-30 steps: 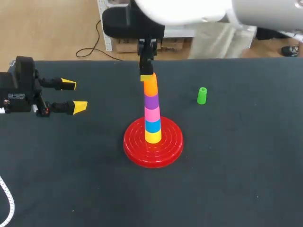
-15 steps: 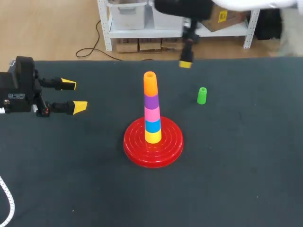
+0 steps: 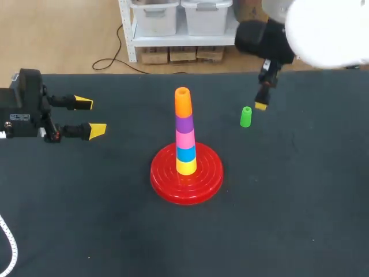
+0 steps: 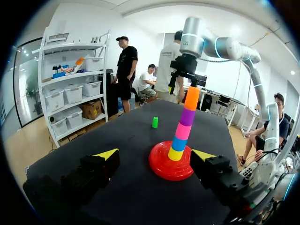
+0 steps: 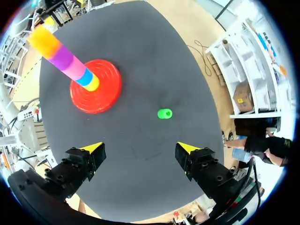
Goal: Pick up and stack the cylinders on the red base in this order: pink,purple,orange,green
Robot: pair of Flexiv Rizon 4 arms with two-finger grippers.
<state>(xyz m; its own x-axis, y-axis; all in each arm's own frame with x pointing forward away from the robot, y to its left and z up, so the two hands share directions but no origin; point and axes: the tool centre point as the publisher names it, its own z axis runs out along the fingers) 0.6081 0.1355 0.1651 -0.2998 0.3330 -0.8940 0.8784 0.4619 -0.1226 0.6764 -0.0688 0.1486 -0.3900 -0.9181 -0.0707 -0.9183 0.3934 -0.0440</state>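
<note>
From above, the green cylinder (image 3: pixel 245 116) stands on the desk (image 3: pixel 288 202) beside the right jaws, apart from the red base (image 3: pixel 186 176); the left wrist shows the left jaws spread and empty; the right wrist shows the right jaws spread over the cylinder, so an off-centre descent could topple it.

1. One red base (image 3: pixel 186 180).
2. Six cylinders, one of each colour: a yellow cylinder (image 3: pixel 185 167), a blue cylinder (image 3: pixel 185 153), a pink cylinder (image 3: pixel 185 139), a purple cylinder (image 3: pixel 184 123), an orange cylinder (image 3: pixel 183 103) and a green cylinder (image 3: pixel 246 116).
3. Five of the six stand in one stack on the red base; one, the green cylinder, stands alone.
4. Two hands, the left hand (image 3: pixel 90 116) and the right hand (image 5: pixel 140 148), each with two yellow tips, four tips in all.
5. One dark counter (image 3: pixel 288 219).
</note>
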